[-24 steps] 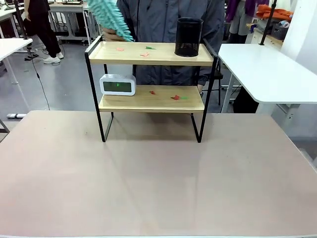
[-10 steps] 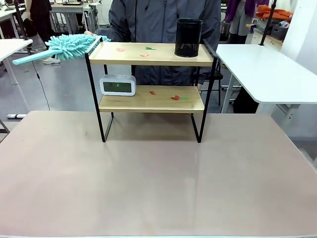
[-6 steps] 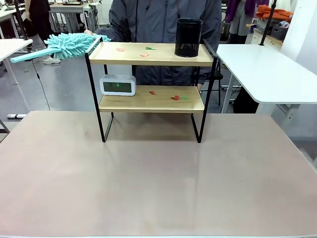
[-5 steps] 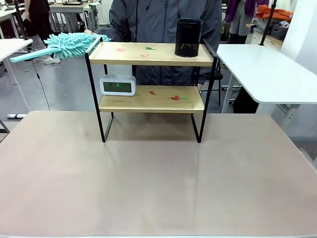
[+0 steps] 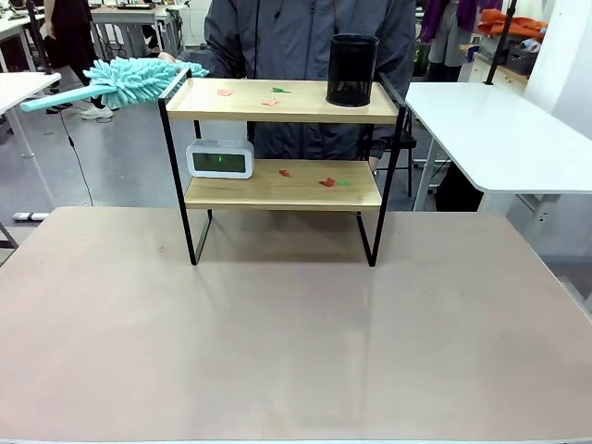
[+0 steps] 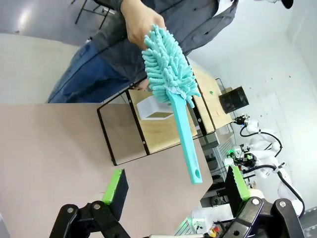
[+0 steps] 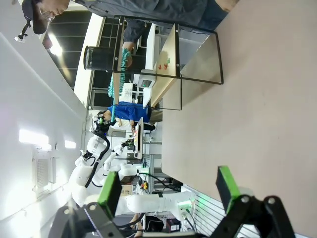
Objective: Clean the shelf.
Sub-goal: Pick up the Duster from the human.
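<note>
Shelf (image 5: 282, 100) stands upper middle of the front frame, at the far side of the desk (image 5: 296, 351), uncleaned: red and green scraps (image 5: 326, 182) litter it, top and bottom. A person's hand (image 6: 136, 20) holds the duster (image 5: 129, 79) at upper left. My left pincer (image 6: 176, 183) and right pincer (image 7: 167, 187) are spread, empty.

**Cut off, covered, or too small to tell**

In the front view the person (image 5: 305, 37) is cut off by the top edge. The shelf (image 5: 277, 190) and the black mesh pot (image 5: 352, 69) cover parts of the jacket. The scraps (image 5: 326, 182) on both boards are too small to identify, and the clock (image 5: 220, 158) digits cannot be read.

In the left wrist view the duster (image 6: 168, 74) crosses the clock. The hand (image 6: 134, 22) runs off the top edge at the wrist, and the left gripper (image 6: 176, 184) runs off the bottom edge.

In the right wrist view the duster is tiny, behind the shelf's frame.
</note>
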You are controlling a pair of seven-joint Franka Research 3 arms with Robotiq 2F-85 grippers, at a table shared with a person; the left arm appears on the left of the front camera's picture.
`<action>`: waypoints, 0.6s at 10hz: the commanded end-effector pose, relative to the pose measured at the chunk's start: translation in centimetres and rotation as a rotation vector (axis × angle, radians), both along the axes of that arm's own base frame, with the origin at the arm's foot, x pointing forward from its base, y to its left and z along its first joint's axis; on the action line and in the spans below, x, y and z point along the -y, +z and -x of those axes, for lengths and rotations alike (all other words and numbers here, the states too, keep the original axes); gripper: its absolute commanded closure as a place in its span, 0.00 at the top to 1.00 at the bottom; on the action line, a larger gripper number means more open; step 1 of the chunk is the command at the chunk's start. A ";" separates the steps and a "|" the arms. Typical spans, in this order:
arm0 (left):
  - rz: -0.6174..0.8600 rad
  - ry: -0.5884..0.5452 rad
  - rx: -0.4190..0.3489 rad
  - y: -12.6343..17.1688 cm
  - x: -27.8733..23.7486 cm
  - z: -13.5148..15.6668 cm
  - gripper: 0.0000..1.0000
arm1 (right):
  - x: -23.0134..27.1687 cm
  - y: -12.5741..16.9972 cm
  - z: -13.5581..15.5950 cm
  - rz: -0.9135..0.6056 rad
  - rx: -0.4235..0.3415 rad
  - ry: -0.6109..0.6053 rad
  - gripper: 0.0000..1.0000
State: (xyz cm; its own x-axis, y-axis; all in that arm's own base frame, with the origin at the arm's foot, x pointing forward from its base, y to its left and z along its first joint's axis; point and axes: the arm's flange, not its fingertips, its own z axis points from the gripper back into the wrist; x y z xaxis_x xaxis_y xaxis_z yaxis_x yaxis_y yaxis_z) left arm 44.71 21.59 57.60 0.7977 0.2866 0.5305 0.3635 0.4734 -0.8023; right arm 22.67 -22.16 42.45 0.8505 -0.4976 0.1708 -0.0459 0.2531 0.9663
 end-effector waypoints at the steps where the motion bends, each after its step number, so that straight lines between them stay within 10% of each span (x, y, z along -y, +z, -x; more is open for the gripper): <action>1: 0.005 -0.013 -0.017 -0.5 0.6 -0.7 1.00 | 0.1 0.1 -0.2 0.000 0.037 0.002 1.00; 4: 0.180 -0.336 -0.253 -0.6 1.9 -5.4 1.00 | 0.1 0.1 -0.2 0.000 0.037 0.002 1.00; 6: 0.237 -0.341 -0.357 -1.5 3.5 -8.7 1.00 | 0.1 0.1 -0.2 0.000 0.037 0.002 1.00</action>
State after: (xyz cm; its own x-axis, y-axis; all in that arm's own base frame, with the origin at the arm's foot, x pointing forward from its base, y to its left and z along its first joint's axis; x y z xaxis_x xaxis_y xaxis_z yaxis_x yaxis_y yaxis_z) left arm 51.50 17.09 54.58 0.9731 0.0419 0.2266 0.2164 0.1717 -0.9611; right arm 22.70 -22.15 42.47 0.8494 -0.4991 0.1714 -0.0469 0.2521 0.9666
